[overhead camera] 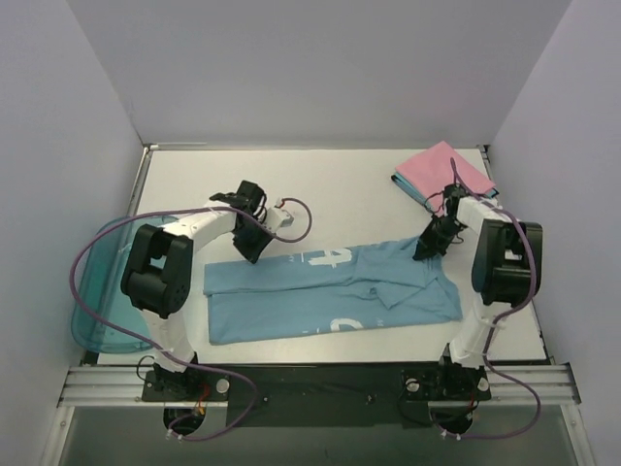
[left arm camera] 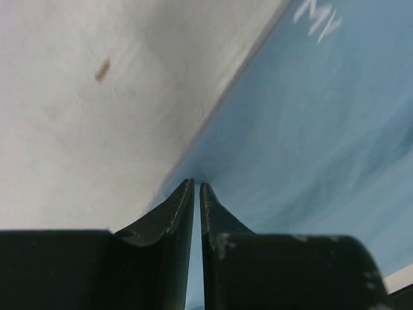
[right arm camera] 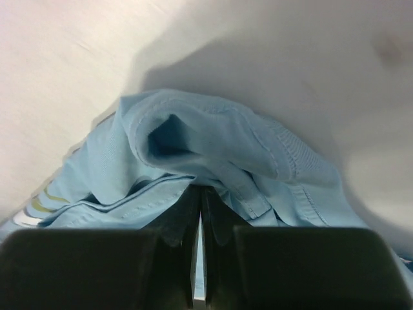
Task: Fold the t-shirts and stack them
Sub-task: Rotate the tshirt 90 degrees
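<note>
Lying flat across the middle of the counter [overhead camera: 320,184], the blue tee [overhead camera: 320,296] is where my work is. It looks doubled over lengthwise into a long band, print up, which I take as one fold made, with the cross fold not yet done. Its right end is rumpled, with a loose flap.

At the counter's left edge sits the bin [overhead camera: 97,291], well apart from the cloth and out of my way. In the far right corner the pink tee [overhead camera: 441,167] lies folded on the teal tee [overhead camera: 412,191]. I judge that this is the stack the blue one should join, parked there so the middle is free for folding.

My right hand [right arm camera: 199,190] is at the tee's far right corner, fingers closed on a bunched ridge of hem that rises off the counter. Gripping there lets me carry that end over. My left hand [left arm camera: 196,186] is at the far left edge, right where cloth meets bare counter. Its fingers are drawn in to a thin slit, but I cannot tell whether any cloth is caught between them. I would want both corners held before lifting, or the band will skew.
</note>
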{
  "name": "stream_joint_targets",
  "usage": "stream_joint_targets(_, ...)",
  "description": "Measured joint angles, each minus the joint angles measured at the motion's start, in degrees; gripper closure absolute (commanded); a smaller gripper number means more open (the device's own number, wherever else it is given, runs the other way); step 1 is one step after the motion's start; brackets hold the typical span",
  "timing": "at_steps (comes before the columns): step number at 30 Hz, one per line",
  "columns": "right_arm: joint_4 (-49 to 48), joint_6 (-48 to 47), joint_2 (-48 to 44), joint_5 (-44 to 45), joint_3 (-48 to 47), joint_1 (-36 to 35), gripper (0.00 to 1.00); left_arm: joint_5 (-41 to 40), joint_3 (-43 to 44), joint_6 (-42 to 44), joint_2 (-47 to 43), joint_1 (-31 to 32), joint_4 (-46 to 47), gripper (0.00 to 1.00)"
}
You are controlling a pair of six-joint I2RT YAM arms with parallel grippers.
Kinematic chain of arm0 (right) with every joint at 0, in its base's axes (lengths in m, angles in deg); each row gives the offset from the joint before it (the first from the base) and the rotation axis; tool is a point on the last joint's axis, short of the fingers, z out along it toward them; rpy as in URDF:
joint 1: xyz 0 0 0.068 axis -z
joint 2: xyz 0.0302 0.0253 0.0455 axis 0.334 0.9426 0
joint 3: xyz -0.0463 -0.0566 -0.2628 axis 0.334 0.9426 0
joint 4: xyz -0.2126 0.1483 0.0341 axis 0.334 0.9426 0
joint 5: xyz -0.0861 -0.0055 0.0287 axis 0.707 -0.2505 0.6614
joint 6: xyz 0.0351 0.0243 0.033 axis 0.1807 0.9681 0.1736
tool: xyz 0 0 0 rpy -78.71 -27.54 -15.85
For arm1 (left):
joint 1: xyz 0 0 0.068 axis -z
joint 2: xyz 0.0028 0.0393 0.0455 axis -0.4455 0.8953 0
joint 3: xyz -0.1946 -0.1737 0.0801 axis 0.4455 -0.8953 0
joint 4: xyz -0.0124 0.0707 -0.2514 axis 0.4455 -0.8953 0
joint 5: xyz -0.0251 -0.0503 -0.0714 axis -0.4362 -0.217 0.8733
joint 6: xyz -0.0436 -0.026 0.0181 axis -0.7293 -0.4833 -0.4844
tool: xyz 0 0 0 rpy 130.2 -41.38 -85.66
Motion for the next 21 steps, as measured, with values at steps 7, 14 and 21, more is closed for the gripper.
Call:
stream_joint_targets(7, 3.0, 0.0, 16.8, -3.4, -24.7, -6.8, 1.00, -3.9, -14.7, 3.6, -8.9, -2.4, -1.9, 0.78)
stream_joint_targets(14, 4.8, 0.2, 23.5, -6.2, -40.0, -13.2, 1.00, 3.5, -13.3, 8.8, -16.2, -1.6, -13.6, 0.69)
stream_joint_targets(21, 4.5, -1.6, 14.5, -2.1, -39.3, -12.5, 1.00, 7.7, -5.7, 12.3, -18.7, -3.5, -16.9, 0.70)
